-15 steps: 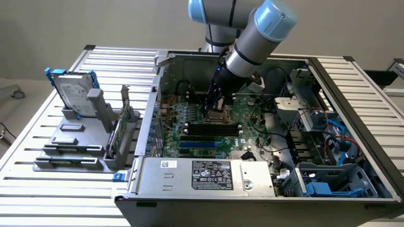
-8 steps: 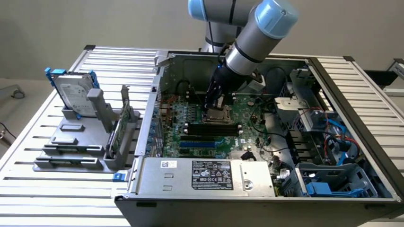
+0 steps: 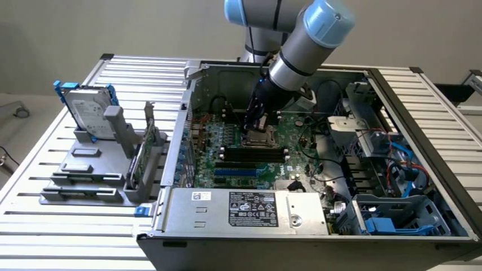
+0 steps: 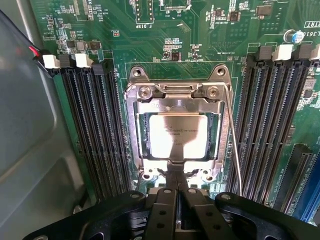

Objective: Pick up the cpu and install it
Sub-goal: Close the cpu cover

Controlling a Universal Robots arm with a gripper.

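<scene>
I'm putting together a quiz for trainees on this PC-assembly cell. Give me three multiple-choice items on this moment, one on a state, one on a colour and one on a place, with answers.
1. How is the computer case? A) shut; B) open, its inside exposed; C) wrapped in foil.
2. What colour are the brackets on the hard drive? A) red; B) blue; C) yellow.
3. Where is the cpu? A) in the socket frame on the motherboard; B) outside the case; C) on the hard drive.

Answers: 1 B, the exterior view looks straight into it. 2 B, blue pieces edge the drive. 3 A, the wrist view shows its silver top inside the frame.
</scene>
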